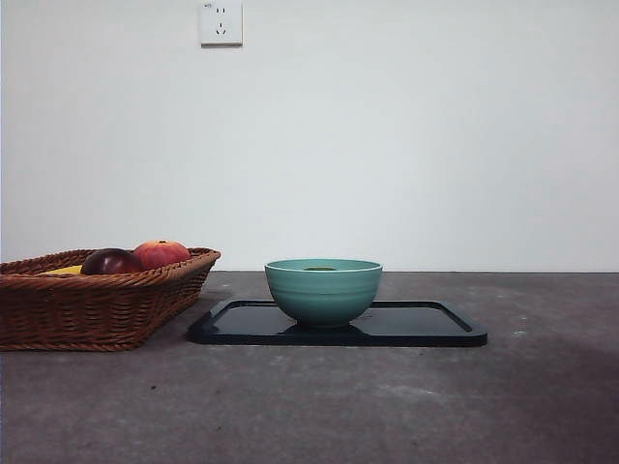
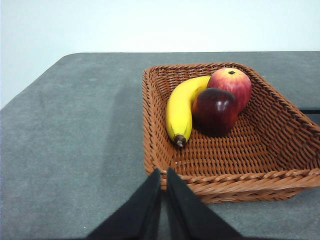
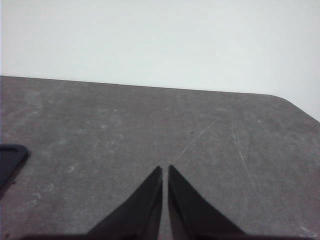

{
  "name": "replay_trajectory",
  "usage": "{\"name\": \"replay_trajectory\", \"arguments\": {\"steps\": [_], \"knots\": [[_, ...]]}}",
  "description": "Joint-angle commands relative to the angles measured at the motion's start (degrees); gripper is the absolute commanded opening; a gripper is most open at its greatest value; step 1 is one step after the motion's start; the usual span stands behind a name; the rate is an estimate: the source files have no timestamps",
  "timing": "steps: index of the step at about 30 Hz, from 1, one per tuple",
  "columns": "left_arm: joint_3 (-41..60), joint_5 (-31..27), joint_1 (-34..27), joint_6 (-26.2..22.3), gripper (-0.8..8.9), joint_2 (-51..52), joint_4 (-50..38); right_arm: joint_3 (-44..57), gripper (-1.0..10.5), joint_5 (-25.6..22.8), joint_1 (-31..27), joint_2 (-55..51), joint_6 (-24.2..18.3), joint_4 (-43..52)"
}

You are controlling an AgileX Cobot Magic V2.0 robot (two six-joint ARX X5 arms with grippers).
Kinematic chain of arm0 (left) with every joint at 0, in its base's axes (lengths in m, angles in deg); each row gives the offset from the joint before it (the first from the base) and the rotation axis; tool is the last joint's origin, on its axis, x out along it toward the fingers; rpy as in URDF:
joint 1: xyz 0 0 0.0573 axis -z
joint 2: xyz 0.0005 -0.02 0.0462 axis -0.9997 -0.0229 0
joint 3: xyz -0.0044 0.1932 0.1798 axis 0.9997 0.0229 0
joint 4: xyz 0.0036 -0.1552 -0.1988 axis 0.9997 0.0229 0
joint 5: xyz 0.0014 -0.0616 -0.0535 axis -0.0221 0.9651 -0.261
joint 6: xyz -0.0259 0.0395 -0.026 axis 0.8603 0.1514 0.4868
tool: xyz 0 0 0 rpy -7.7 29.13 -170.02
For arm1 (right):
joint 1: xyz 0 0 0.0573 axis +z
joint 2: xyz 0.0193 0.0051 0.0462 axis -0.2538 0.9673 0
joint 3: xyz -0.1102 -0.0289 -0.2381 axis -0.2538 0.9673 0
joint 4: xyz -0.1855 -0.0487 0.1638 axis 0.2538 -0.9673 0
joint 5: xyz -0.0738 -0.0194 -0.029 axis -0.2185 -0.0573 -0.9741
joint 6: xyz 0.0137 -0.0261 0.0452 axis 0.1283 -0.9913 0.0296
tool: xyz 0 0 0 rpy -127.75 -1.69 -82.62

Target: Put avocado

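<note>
A teal bowl point(image 1: 323, 290) stands on a black tray point(image 1: 426, 324) in the front view. A thin dark olive-green sliver, the top of the avocado point(image 1: 320, 268), shows just inside the bowl's rim; the rest of it is hidden. My left gripper point(image 2: 163, 172) is shut and empty, just outside the near edge of a wicker basket point(image 2: 280, 150). My right gripper point(image 3: 165, 170) is shut and empty over bare table. Neither arm shows in the front view.
The basket point(image 1: 97, 304) stands left of the tray and holds a banana point(image 2: 181, 107), a dark red-purple fruit point(image 2: 215, 110) and a red-orange fruit point(image 2: 232, 84). A tray corner point(image 3: 10, 160) shows in the right wrist view. A wall stands behind the table.
</note>
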Motion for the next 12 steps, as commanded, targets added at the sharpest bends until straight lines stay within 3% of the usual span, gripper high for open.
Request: {"name": "replay_trajectory", "arguments": {"steps": [1,12], "knots": [[1.2,0.1,0.0,0.1,0.18,0.1,0.4,1.1,0.2,0.2,-0.1,-1.1,-0.1,-0.6],[1.2,0.1,0.0,0.1,0.18,0.1,0.4,2.1,0.2,0.2,-0.1,-2.9,0.2,-8.9]]}}
